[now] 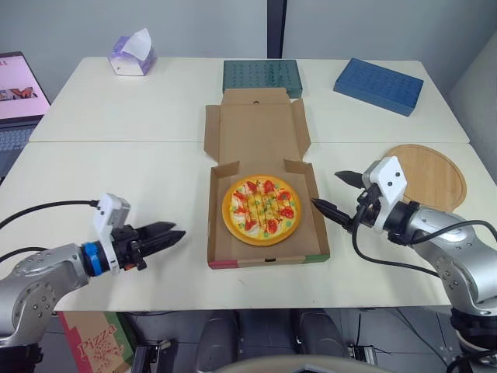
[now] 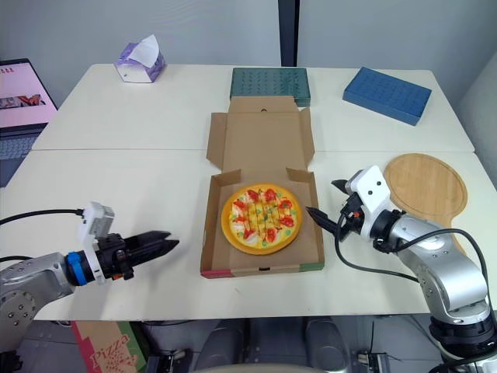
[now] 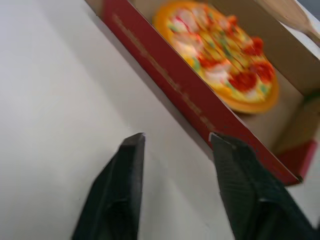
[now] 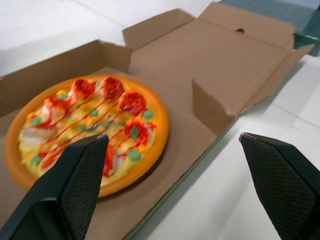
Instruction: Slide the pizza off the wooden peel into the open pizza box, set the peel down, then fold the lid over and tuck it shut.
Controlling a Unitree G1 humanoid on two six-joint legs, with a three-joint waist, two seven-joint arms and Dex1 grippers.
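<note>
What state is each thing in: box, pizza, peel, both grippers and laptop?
Box: open, not yet folded shut.
Pizza: lying inside the box.
Peel: set down flat, bare.
Left gripper: open, empty.
Right gripper: open, empty.
Laptop: open, screen lit.

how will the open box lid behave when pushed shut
The lid looks like thin cardboard, so it probably lifts lightly but bends if pushed at one corner. Its side flaps stand loose and may splay instead of tucking.

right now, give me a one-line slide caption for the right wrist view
Open right end effector beside the open pizza box, pizza already inside, lid not yet folded over.
</note>
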